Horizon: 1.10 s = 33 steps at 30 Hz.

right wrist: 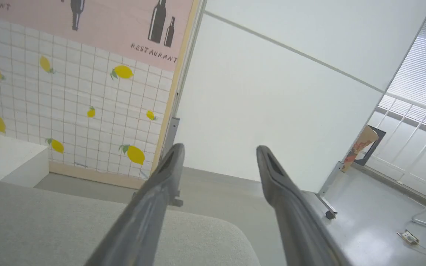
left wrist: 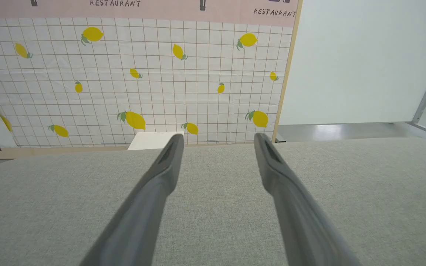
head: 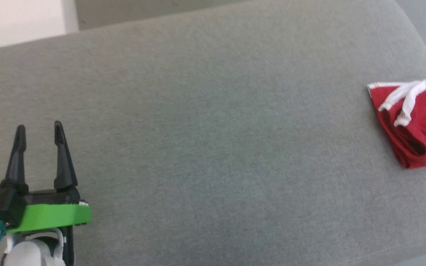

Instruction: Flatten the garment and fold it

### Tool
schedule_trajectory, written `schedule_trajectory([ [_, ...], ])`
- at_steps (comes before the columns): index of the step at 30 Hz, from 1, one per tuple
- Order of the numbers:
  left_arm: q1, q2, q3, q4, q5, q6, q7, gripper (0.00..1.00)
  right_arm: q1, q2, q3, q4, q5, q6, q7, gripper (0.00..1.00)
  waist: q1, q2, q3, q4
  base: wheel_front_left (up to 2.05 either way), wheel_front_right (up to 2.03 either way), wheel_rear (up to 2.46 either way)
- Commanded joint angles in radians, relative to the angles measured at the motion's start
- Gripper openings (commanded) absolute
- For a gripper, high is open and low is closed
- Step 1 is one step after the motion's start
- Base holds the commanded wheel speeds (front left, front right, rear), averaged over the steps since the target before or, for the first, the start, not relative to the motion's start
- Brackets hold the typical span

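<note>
The folding looked done: the garment [head: 416, 129] lay folded at the right end of the grey cushion [head: 213, 147], with the left gripper [head: 38, 127] and the right gripper [right wrist: 218, 147] both spread and empty over that cushion.

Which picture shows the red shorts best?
The head view. The garment lies folded at the right edge on the grey cushion, with white strings on top, and the frame cuts part of it off. The left wrist view looks over the cushion at a lemon wall. The right wrist view looks past it to a white wall.
</note>
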Motion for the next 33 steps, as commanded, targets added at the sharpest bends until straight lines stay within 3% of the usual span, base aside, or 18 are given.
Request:
schedule_trajectory([
  [1, 0.005, -0.007, -0.001, 0.013, 0.001, 0.006, -0.007, 1.00, 0.039, 0.044, -0.013, -0.027, -0.003, -0.002, -0.028, 1.00, 0.0000, 0.0000, -0.148, 0.137, 0.00, 0.00, 0.00],
  [6, -0.009, -0.020, -0.014, 0.072, 0.002, 0.013, -0.008, 1.00, 0.157, 0.218, -0.060, -0.101, -0.036, -0.002, -0.127, 1.00, 0.0000, 0.0000, -0.208, 0.207, 0.00, 0.00, 0.00],
  [9, -0.018, -0.029, -0.027, 0.126, -0.001, 0.019, -0.008, 1.00, 0.258, 0.287, -0.080, -0.097, -0.056, -0.002, -0.204, 1.00, 0.0000, 0.0000, -0.242, 0.243, 0.00, 0.00, 0.00],
  [21, -0.011, -0.048, -0.056, 0.235, -0.007, 0.040, -0.008, 1.00, 0.519, 0.300, -0.047, 0.009, 0.048, -0.002, -0.288, 1.00, 0.0000, 0.0000, -0.312, 0.286, 0.00, 0.00, 0.00],
  [33, 0.008, -0.061, -0.106, 0.318, -0.010, 0.034, -0.009, 1.00, 0.655, 0.301, 0.005, 0.019, 0.025, -0.002, -0.293, 1.00, 0.0000, 0.0000, -0.325, 0.300, 0.00, 0.00, 0.00],
])
